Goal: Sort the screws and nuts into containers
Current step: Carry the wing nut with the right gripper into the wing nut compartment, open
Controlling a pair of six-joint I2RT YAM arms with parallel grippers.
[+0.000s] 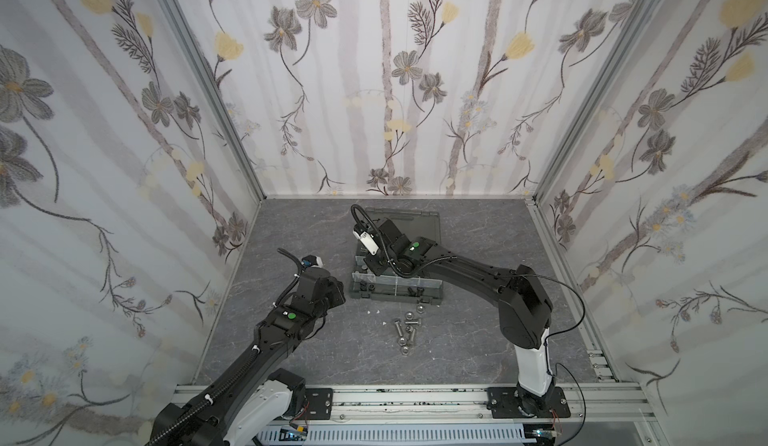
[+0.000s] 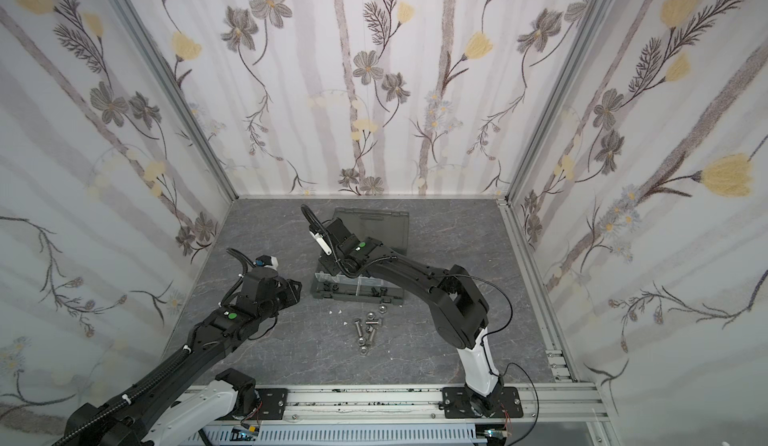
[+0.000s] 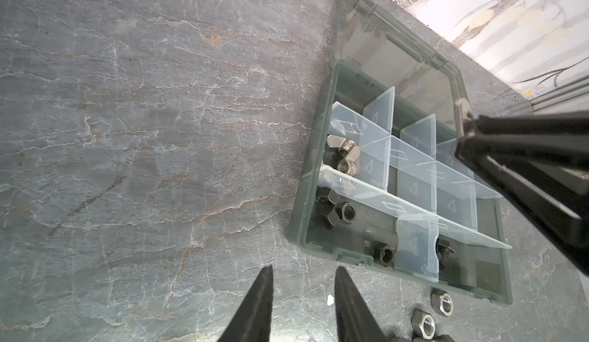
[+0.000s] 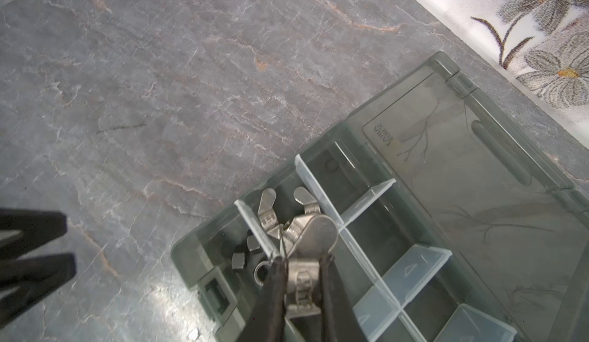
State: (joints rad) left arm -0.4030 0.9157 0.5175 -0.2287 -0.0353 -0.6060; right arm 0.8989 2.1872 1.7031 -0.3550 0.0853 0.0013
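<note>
Wing nut [image 4: 314, 235] pinched in right claw [image 4: 302, 259], probably above its compartment [image 4: 288, 179]; left claw [image 3: 304, 270] spread, empty. Black nuts [image 3: 331, 209] binned; silver screws [image 1: 398, 328] beside left claw unsorted.

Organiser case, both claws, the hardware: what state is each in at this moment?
Organiser case, open.
Lid, folded back flat on the table.
Right claw, shut on a silver wing nut above the case.
Left claw, open, empty.
Loose screws and nuts, lying on the table before the case.
</note>
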